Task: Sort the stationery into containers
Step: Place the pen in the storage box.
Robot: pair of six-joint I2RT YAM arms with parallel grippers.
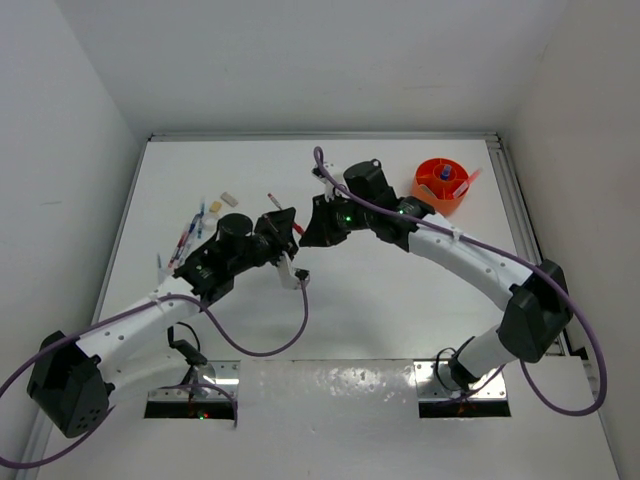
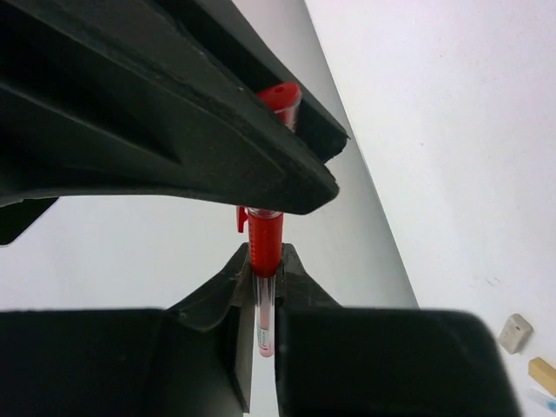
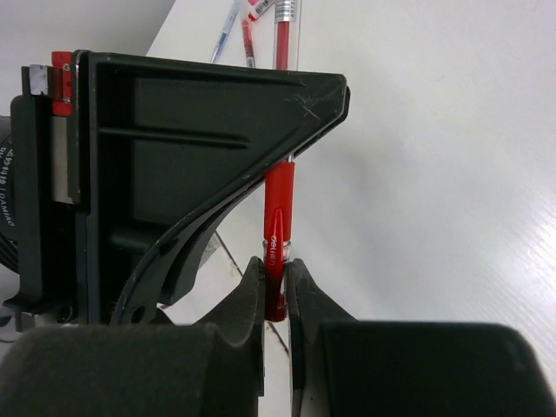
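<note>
Left gripper (image 1: 283,228) is clenched on a thin red pen (image 1: 272,201), and the right gripper (image 1: 318,224) is clamped on the same pen, so both hold it at once near the middle of the table (image 1: 400,300). In the left wrist view, the left gripper (image 2: 262,287) pinches the pen (image 2: 263,239) on its clear barrel, just below a red sleeve. The red cap end runs up behind the other gripper's finger. In the right wrist view, the right gripper (image 3: 276,287) squeezes the pen (image 3: 279,195) on its red cap, which has a clip with white lettering.

Far right stands the orange tub (image 1: 430,196), well apart from the pen, with a blue-capped bottle (image 1: 443,177) inside. Loose pens (image 1: 188,238) and a beige block (image 1: 226,198) lie at the far left.
</note>
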